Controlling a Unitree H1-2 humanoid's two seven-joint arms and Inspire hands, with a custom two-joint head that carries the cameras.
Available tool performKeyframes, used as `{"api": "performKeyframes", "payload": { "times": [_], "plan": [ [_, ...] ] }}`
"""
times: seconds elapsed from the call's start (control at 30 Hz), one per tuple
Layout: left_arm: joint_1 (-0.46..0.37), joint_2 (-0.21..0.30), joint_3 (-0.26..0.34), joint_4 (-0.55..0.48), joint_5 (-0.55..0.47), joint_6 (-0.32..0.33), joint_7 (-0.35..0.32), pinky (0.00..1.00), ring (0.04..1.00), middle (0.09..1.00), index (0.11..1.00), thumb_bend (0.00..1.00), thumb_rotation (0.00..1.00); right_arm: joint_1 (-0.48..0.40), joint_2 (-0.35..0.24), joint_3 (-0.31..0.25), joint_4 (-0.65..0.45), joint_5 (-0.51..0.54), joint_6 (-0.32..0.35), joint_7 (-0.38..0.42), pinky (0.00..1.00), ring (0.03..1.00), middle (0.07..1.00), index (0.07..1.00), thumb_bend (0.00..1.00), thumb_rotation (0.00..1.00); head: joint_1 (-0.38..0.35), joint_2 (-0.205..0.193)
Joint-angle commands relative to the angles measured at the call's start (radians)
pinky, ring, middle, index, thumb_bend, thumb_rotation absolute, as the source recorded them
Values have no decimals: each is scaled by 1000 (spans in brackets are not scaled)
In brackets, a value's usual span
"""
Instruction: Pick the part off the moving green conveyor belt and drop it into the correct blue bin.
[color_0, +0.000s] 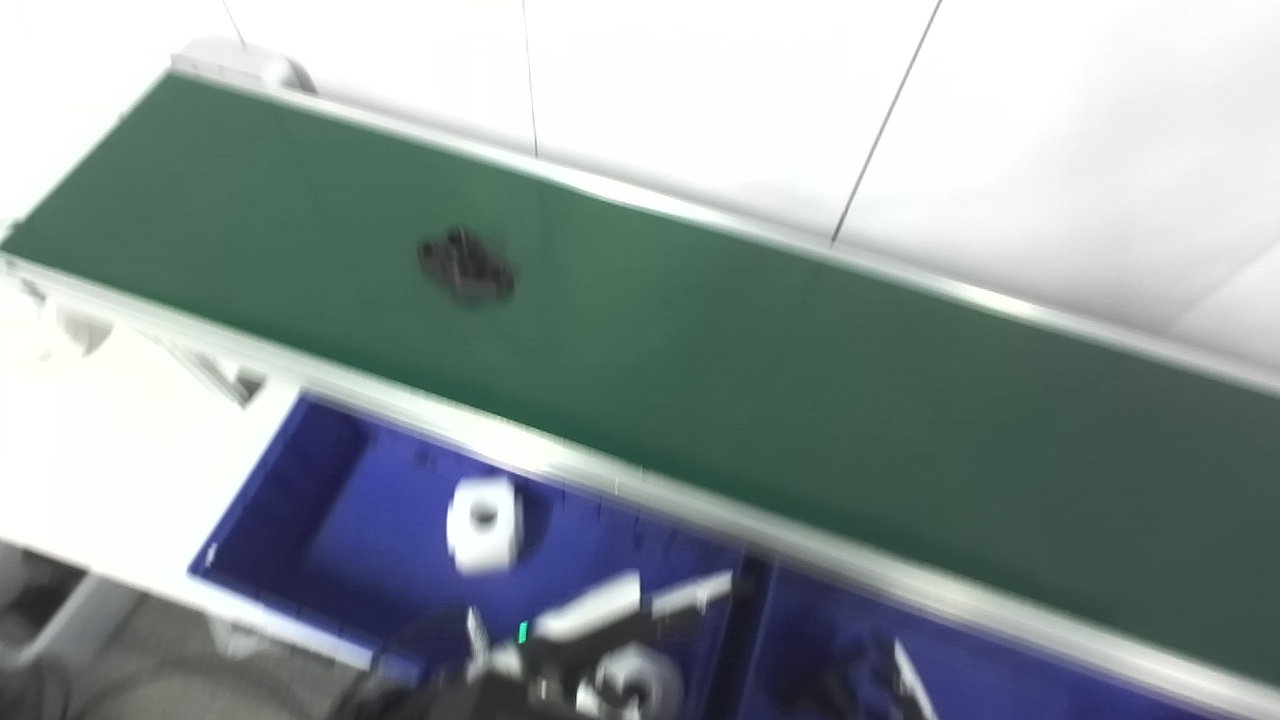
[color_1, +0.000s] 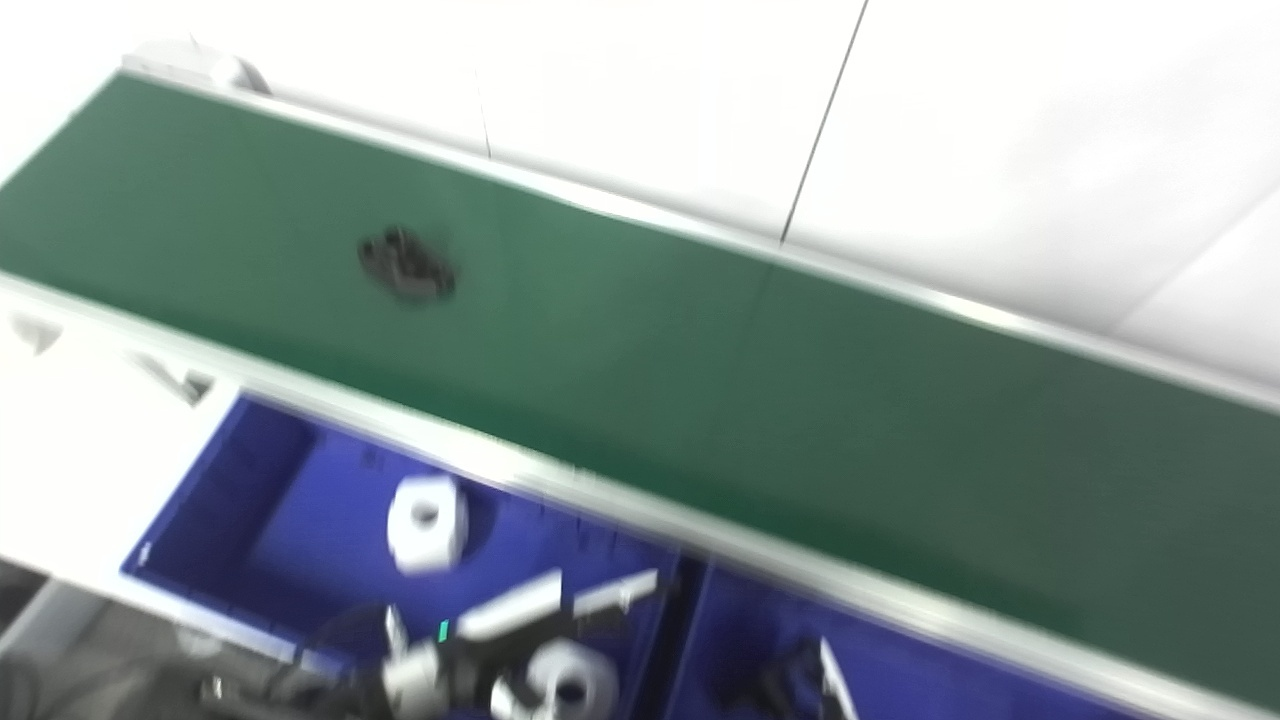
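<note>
1. We see the part (color_0: 466, 266), small, dark and blurred, lying on the green conveyor belt (color_0: 800, 380) toward its far-left end, apart from both belt rails.
2. Nothing touches the part; we judge the pick has not begun, so grasp, carry and drop all remain.
3. Below the belt's near rail sit two blue bins side by side: the left bin (color_0: 300, 480) holds a white block with a hole (color_0: 486, 523), and a second white ring-shaped piece (color_1: 570, 685) lies near its lower edge.
4. The right bin (color_0: 800, 620) holds something dark (color_0: 850, 675), too blurred for us to name. If bins sort by colour, the dark part likely belongs there, though that is only our guess.
5. Our left robot hand (color_0: 600, 620) hangs over the left bin near the divider, pale fingers extended toward the belt; it appears spread and holding nothing.
6. Of the right robot hand (color_0: 905, 680) we see only a pale sliver over the right bin; we cannot tell its state.
7. The white table (color_0: 110, 440) shows at the left edge.
</note>
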Motion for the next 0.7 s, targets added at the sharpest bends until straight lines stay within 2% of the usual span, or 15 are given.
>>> {"api": "performKeyframes", "payload": {
  "times": [0.0, 0.1, 0.37, 0.47, 0.57, 0.67],
  "plan": [
    [-6, 2, 0, -10, 1, -34, 15, 818, 983, 1000, 1000, 833, 463, 3, 3, -1, -19, -6, -39, -15, 781, 922, 979, 969, 996, 362, -1, 1],
    [-7, 1, 1, -10, 7, -31, 17, 813, 983, 1000, 1000, 834, 476, 0, 4, -1, -11, -8, -59, -21, 757, 914, 971, 962, 993, 364, -1, 0],
    [-9, -1, 2, -6, 9, -29, 18, 806, 983, 1000, 1000, 831, 476, -7, 8, -3, 13, 1, -82, -23, 777, 922, 966, 958, 981, 339, -21, -19],
    [-14, -1, 2, 2, 9, -34, 19, 808, 981, 1000, 1000, 828, 462, -9, 10, -5, 20, 11, -86, -19, 744, 909, 964, 955, 979, 325, -24, -18],
    [-18, -1, 2, 1, 16, -31, 19, 805, 977, 1000, 1000, 828, 459, -12, 12, -8, 25, 20, -94, -20, 765, 916, 958, 953, 978, 322, -24, -23],
    [-21, -7, 2, 8, 17, -33, 23, 808, 970, 1000, 1000, 834, 459, -15, 15, -14, 41, 42, -142, -28, 765, 915, 950, 948, 958, 285, -24, -28]
  ]
}}
